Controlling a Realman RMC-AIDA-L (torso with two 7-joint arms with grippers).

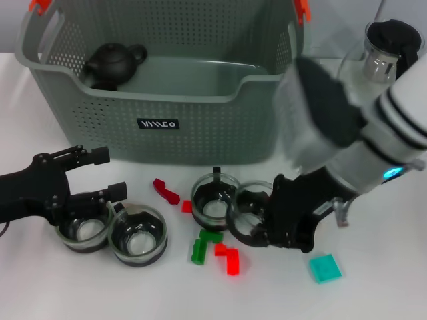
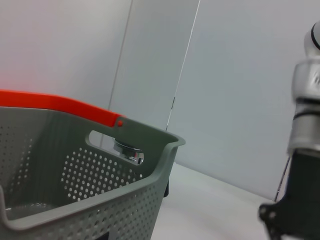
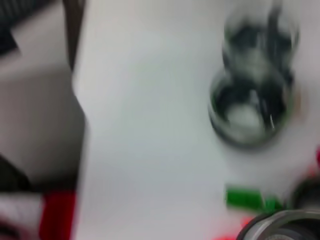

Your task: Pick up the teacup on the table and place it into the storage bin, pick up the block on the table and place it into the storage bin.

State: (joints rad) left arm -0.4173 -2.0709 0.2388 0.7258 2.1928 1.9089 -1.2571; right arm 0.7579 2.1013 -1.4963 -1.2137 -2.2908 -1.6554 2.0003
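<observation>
The storage bin (image 1: 200,113) is shown at the back of the white surface (image 1: 387,293), with a black teapot (image 1: 113,63) inside it at its left end. In front of the bin, four glass teacups are arranged: two at front left (image 1: 83,230) (image 1: 138,235) and two near the middle (image 1: 215,197) (image 1: 250,212). The right claw (image 1: 267,223) is clamped on the rim of the rightmost teacup. The left claw (image 1: 100,175) is held apart beside the leftmost teacup. Red blocks (image 1: 166,191) and green blocks (image 1: 200,248) are scattered in front of the bin; a teal block (image 1: 325,268) lies to the right.
</observation>
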